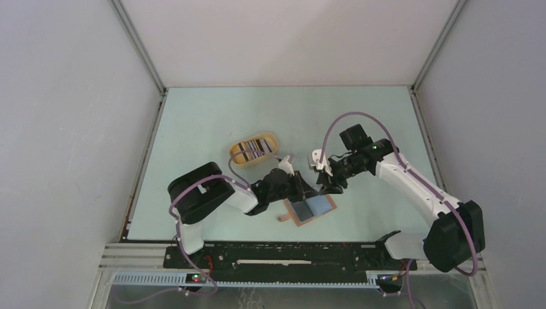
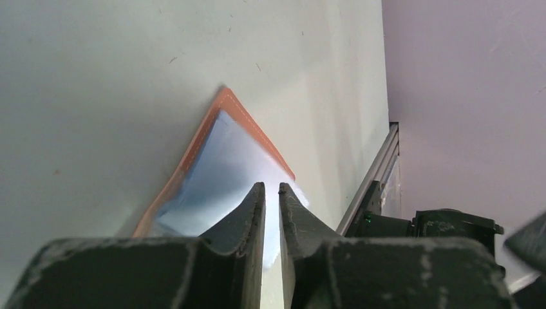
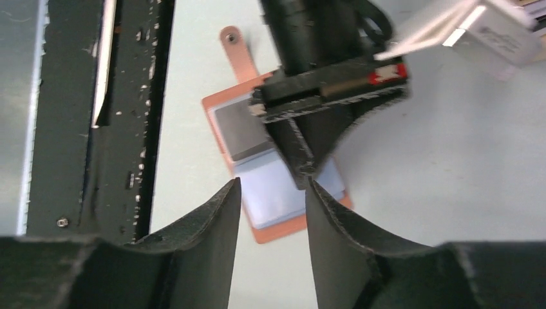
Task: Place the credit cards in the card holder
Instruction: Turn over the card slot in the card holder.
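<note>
left gripper (image 2: pixel 271 188) barely parted over card holder (image 2: pixel 222 145); right gripper (image 3: pixel 273 187) open above it.

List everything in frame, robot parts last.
card holder: 1, reddish-brown, lying open on the table just ahead of the arm bases, bluish sleeves showing
cards: several, count unclear, dark and light, in the tray
tray: 1, tan, oval, farther back than the card holder and to its left
table: 1, pale green
walls: 3, white, around the table
rail: 1, black, along the near edge
left gripper: 1, black, tips at the card holder's sleeve, jaws a narrow gap apart
right gripper: 1, black, above the card holder, jaws open with nothing between them
</note>
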Available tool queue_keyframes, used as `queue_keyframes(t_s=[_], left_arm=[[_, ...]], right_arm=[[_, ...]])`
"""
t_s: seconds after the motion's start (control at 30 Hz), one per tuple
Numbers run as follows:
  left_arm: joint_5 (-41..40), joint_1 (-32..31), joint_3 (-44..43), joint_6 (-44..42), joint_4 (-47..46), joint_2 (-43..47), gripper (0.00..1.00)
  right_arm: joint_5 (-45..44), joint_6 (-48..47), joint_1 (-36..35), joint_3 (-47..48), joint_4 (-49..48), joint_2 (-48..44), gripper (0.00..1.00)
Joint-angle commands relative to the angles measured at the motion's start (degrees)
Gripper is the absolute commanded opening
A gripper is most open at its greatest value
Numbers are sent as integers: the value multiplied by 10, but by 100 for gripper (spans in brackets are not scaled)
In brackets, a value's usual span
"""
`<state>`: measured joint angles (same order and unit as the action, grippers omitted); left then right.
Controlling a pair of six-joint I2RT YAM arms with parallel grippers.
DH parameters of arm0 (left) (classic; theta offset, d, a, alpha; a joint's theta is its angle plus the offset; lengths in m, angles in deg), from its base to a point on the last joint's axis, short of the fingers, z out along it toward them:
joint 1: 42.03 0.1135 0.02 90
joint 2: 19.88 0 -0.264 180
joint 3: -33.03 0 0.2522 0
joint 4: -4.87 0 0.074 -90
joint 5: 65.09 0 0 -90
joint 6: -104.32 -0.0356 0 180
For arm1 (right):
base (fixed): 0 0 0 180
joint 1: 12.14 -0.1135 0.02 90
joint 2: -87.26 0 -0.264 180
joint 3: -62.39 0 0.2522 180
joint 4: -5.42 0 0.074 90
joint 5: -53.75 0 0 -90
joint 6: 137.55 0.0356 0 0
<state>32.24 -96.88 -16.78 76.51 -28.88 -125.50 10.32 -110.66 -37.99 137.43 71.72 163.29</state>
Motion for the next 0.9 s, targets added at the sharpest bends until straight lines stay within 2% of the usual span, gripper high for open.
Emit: queue_keyframes(t_s=[0.0,0.13,0.17,0.33,0.47,0.63,0.87], left_arm=[[15,-3,-44,-21,28,-29,18],[10,-1,-56,-20,39,-55,18],[9,0,-56,-19,39,-58,18],[-13,4,-39,-28,39,-33,19],[-31,6,-18,-46,49,11,26],[-45,7,11,-65,51,62,31],[-85,7,72,-102,49,135,36]], right_arm=[[8,-45,0,-42,-13,-16,43],[-57,-59,-21,-66,-39,27,11],[-84,-59,-32,-83,-56,34,9],[-183,-57,-74,-123,-127,62,2],[-228,-49,-84,-124,-143,88,1],[-240,-41,-84,-124,-152,112,1],[-212,-24,-74,-117,-147,93,3]])
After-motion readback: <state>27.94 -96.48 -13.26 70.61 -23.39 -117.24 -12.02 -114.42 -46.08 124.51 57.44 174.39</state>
